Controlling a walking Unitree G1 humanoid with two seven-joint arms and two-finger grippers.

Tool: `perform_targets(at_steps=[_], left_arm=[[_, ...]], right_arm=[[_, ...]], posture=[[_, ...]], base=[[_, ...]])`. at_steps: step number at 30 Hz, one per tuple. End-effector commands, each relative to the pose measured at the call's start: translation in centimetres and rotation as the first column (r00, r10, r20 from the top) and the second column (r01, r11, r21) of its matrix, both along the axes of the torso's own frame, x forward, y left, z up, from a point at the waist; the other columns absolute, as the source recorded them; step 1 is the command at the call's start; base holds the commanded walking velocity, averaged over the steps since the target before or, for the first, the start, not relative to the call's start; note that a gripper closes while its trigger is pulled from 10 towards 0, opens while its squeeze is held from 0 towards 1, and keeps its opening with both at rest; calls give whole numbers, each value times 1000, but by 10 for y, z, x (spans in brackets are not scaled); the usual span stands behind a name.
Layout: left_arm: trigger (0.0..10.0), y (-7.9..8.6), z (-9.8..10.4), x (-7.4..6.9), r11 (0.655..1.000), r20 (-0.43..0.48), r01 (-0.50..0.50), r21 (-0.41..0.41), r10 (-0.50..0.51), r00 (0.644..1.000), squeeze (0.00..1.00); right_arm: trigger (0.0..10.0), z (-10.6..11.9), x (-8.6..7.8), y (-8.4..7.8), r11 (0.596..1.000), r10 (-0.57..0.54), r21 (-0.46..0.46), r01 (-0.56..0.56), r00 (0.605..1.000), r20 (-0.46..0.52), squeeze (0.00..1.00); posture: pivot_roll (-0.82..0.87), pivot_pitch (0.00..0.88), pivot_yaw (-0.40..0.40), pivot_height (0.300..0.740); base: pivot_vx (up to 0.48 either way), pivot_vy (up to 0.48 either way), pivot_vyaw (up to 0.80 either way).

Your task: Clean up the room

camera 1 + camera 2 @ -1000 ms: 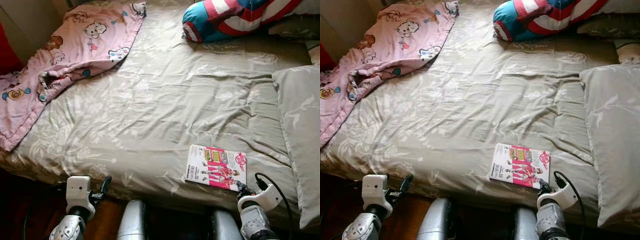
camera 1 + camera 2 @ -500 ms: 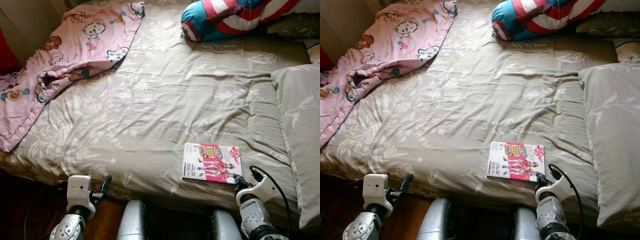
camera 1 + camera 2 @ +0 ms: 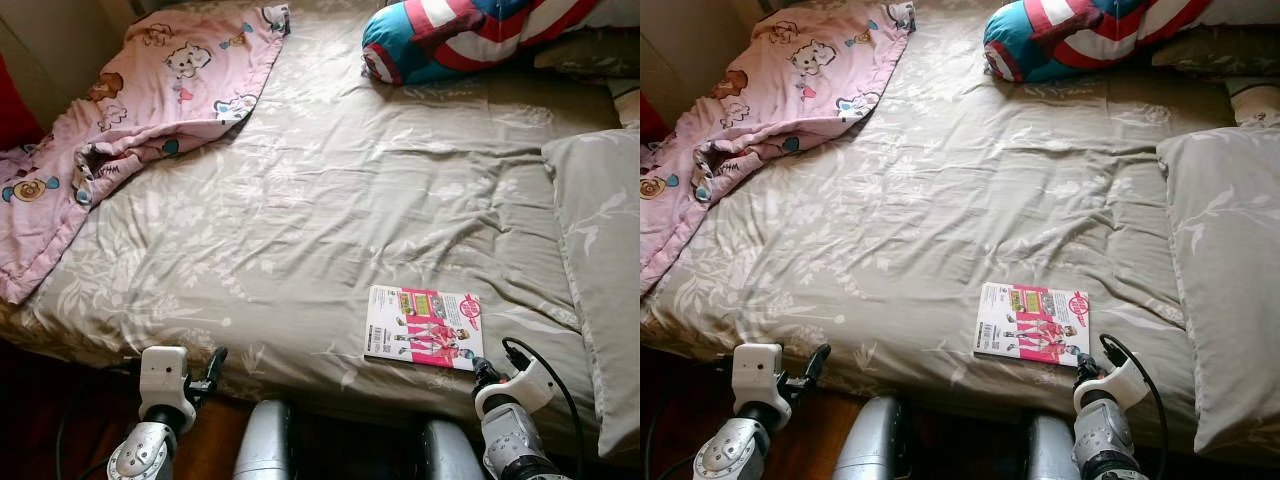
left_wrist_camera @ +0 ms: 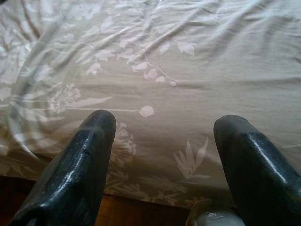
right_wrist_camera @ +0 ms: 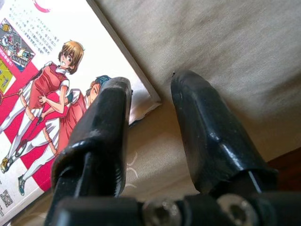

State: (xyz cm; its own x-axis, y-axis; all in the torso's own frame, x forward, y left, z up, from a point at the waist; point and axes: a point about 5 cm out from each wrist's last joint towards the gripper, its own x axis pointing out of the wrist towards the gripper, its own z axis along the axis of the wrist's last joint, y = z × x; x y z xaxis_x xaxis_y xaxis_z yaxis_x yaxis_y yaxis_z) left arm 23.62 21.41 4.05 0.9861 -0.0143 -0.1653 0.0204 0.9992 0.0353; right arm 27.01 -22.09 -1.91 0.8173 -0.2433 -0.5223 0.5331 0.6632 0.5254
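A pink and white comic book lies flat on the grey-green leaf-print bed sheet, near the bed's front edge. My right gripper is low at the book's near right corner. In the right wrist view this gripper is open by a narrow gap. The book's corner lies in that gap, with one finger over the cover. My left gripper hangs at the bed's front left edge. It stands wide open over the bare sheet, holding nothing.
A crumpled pink cartoon blanket covers the bed's far left corner. A red, white and blue striped cushion lies at the back. A grey pillow runs along the right side. Dark wooden floor is below the bed's edge.
The book has turned slightly and sits a little further left on the sheet. My right gripper has moved up to its near corner. The left arm has shifted a little to the right.
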Motion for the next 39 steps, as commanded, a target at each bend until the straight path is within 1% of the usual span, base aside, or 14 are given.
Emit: perform_targets(at_steps=[1,3,4,9,10,11,12,16,19,22,26,29,35,39], left_arm=[[10000,3,-8,-6,1000,-32,-13,9,13,999,0],[10000,2,-8,-4,1000,-26,-18,2,18,1000,0],[10000,2,-9,-2,1000,-23,-20,0,20,1000,0],[10000,-1,-9,5,1000,-13,-26,-13,26,1000,0],[10000,-4,-12,8,999,-15,-34,-26,34,999,0],[10000,-4,-12,8,999,-15,-34,-26,34,999,0],[10000,-6,-15,9,998,-23,-44,-37,43,999,0],[10000,-6,-31,8,993,-90,-90,-81,82,993,0],[10000,-5,-42,6,988,-142,-125,-91,111,984,0],[10000,2,-54,0,975,-198,-195,-110,171,965,0],[10000,2,-60,-1,968,-223,-223,-116,194,955,0],[10000,3,-69,-5,964,-272,-239,-113,201,941,0],[10000,4,-78,-9,966,-329,-239,-94,196,924,0],[10000,5,-91,-22,970,-422,-236,-56,191,886,0]], right_arm=[[10000,-10,-10,5,1000,4,12,-3,999,-44,0],[10000,-7,-7,5,1000,15,-23,-16,1000,-24,0],[10000,-3,-4,5,999,27,-37,-27,1000,13,1000],[10000,11,6,3,976,104,-201,-88,992,70,1000],[10000,16,9,4,948,172,-284,-144,982,76,0],[10000,16,9,4,948,172,-284,-144,982,76,0],[10000,19,12,7,923,221,-337,-184,972,75,0],[10000,15,9,22,849,374,-413,-329,927,31,0],[10000,5,1,32,828,431,-394,-398,903,-7,0],[10000,-10,-13,41,786,484,-391,-479,870,-93,0],[10000,-16,-21,45,781,506,-362,-509,855,-112,0],[10000,-24,-29,48,747,537,-357,-561,825,-174,0],[10000,-29,-34,47,758,526,-323,-567,824,-211,0],[10000,-37,-44,48,759,520,-295,-580,813,-261,0]], posture=[[57,188,105,627],[54,183,101,627],[46,174,95,627],[26,161,83,627],[6,148,72,627],[6,148,72,627],[3,147,70,627],[-26,126,49,627],[-31,110,33,627],[-34,94,24,627],[-28,75,17,627],[-28,58,15,642],[-31,30,22,682],[-45,4,30,707]], base=[[0,0,0],[0,0,0],[0,0,0],[0,0,0],[0,0,0],[0,0,0],[0,0,0],[0,0,0],[0,0,0],[0,0,0],[0,0,0],[0,0,0],[0,0,0],[0,0,0]])
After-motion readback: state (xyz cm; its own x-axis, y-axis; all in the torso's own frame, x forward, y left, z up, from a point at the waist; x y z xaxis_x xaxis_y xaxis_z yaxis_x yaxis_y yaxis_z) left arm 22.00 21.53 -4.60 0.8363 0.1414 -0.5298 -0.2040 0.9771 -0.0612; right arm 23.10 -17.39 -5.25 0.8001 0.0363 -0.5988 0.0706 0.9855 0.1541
